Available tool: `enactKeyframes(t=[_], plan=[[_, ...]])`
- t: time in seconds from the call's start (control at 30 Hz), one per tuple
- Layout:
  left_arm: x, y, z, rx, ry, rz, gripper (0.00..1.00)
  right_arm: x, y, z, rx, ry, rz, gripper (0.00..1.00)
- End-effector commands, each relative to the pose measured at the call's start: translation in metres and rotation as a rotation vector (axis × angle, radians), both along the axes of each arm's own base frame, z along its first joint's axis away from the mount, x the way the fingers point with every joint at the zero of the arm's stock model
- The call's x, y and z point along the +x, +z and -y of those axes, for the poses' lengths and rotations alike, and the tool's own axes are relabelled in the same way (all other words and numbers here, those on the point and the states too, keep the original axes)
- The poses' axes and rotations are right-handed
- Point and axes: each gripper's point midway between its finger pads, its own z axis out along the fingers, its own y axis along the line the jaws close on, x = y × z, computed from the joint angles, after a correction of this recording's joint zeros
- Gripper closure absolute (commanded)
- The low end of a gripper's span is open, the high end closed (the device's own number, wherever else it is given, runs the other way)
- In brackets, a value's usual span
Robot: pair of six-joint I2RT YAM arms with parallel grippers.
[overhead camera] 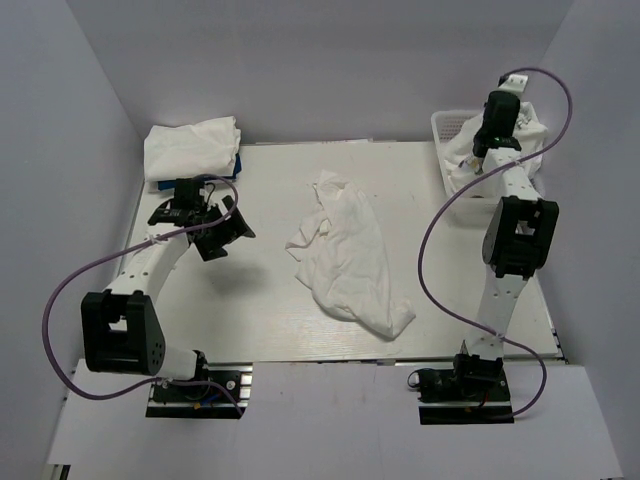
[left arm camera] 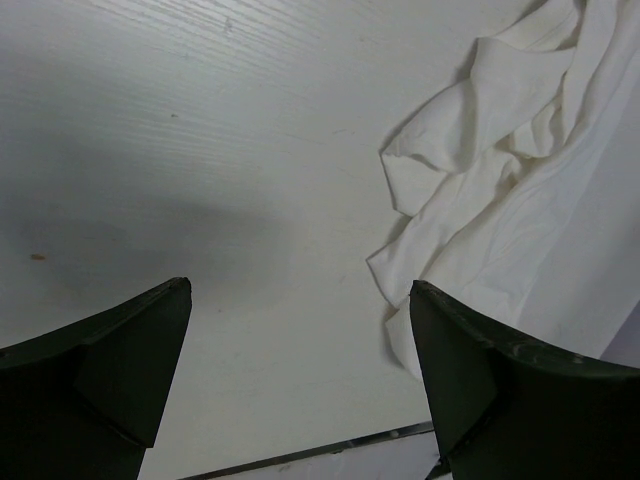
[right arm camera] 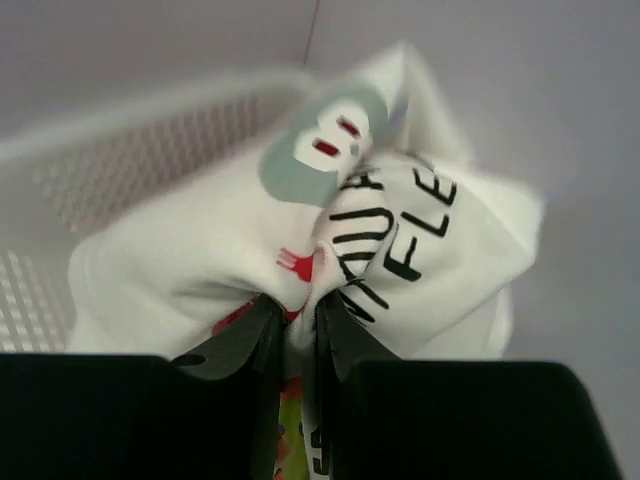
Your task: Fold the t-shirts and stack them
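A crumpled plain white t-shirt [overhead camera: 350, 255] lies in the middle of the table; it also shows in the left wrist view [left arm camera: 520, 170]. My left gripper [overhead camera: 225, 232] is open and empty, to the left of it above bare table. My right gripper [overhead camera: 482, 140] is over the white basket [overhead camera: 447, 128] at the back right and is shut on a fold of the white t-shirt with cartoon print [right arm camera: 330, 230]. A folded white t-shirt [overhead camera: 192, 148] lies on a dark blue one [overhead camera: 236, 163] at the back left.
The white lattice basket wall [right arm camera: 90, 170] stands close behind the printed shirt. Grey walls close in the table on the left, back and right. A metal strip [left arm camera: 300, 455] edges the table in the left wrist view.
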Motion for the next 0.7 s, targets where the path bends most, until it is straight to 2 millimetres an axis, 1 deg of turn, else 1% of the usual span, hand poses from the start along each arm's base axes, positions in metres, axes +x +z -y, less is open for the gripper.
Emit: enactKeyframes(t=[0.0, 0.03, 0.07, 0.1, 0.13, 0.17, 0.2, 0.23, 0.27, 0.3, 0.33, 0.37, 0.4, 0.43, 0.47, 0.5, 0.53, 0.57, 0.6, 0.63, 0.67], plan=[[0.019, 0.033, 0.017, -0.069, -0.058, 0.103, 0.00, -0.010, -0.068, -0.006, 0.247, -0.056, -0.119, 0.95], [0.021, 0.033, 0.017, -0.063, -0.066, 0.106, 0.00, -0.013, -0.075, -0.009, 0.284, -0.041, -0.152, 0.90], [0.018, 0.032, 0.020, -0.063, -0.075, 0.094, 0.00, -0.011, -0.075, -0.022, 0.352, 0.010, -0.159, 0.82], [0.024, 0.040, 0.019, -0.051, -0.079, 0.122, 0.00, -0.011, -0.071, -0.027, 0.374, 0.024, -0.157, 0.66], [0.024, 0.038, 0.018, -0.045, -0.086, 0.113, 0.00, -0.013, -0.046, -0.032, 0.378, 0.047, -0.119, 0.10], [0.022, 0.038, 0.022, -0.038, -0.109, 0.117, 0.00, -0.013, -0.035, -0.037, 0.383, 0.069, -0.106, 0.10], [0.024, 0.043, 0.027, -0.040, -0.123, 0.130, 0.00, -0.016, -0.024, -0.038, 0.383, 0.079, -0.095, 0.10], [0.027, 0.044, 0.029, -0.031, -0.125, 0.134, 0.00, -0.023, 0.015, -0.045, 0.380, 0.114, -0.037, 0.10], [0.029, 0.042, 0.033, -0.013, -0.144, 0.134, 0.00, -0.026, 0.024, -0.051, 0.388, 0.148, -0.031, 0.10], [0.033, 0.046, 0.036, -0.007, -0.149, 0.146, 0.00, -0.034, 0.029, -0.056, 0.391, 0.167, -0.047, 0.10], [0.034, 0.038, 0.037, 0.007, -0.150, 0.111, 0.00, -0.044, 0.053, -0.063, 0.395, 0.202, -0.017, 0.10], [0.039, 0.042, 0.042, 0.032, -0.168, 0.120, 0.00, -0.061, 0.071, -0.073, 0.408, 0.221, -0.013, 0.10], [0.040, 0.040, 0.045, 0.048, -0.184, 0.114, 0.00, -0.080, 0.063, -0.082, 0.455, 0.231, -0.035, 0.10], [0.047, 0.036, 0.048, 0.071, -0.184, 0.107, 0.00, -0.099, 0.083, -0.095, 0.482, 0.278, -0.003, 0.10], [0.048, 0.033, 0.053, 0.085, -0.205, 0.105, 0.00, -0.120, 0.080, -0.099, 0.486, 0.280, 0.000, 0.10], [0.047, 0.030, 0.064, 0.090, -0.245, 0.102, 0.00, -0.131, 0.053, -0.112, 0.526, 0.321, -0.050, 0.10], [0.049, 0.025, 0.067, 0.110, -0.247, 0.094, 0.00, -0.143, 0.031, -0.126, 0.541, 0.348, -0.093, 0.10], [0.051, 0.021, 0.070, 0.120, -0.254, 0.086, 0.02, -0.167, 0.057, -0.141, 0.542, 0.401, -0.044, 0.10], [0.052, 0.010, 0.079, 0.133, -0.274, 0.062, 0.02, -0.180, 0.037, -0.165, 0.578, 0.477, -0.106, 0.10], [0.054, 0.005, 0.083, 0.147, -0.291, 0.056, 0.03, -0.195, 0.011, -0.171, 0.597, 0.479, -0.167, 0.10], [0.056, 0.001, 0.088, 0.149, -0.302, 0.049, 0.05, -0.214, 0.025, -0.186, 0.594, 0.523, -0.142, 0.10]])
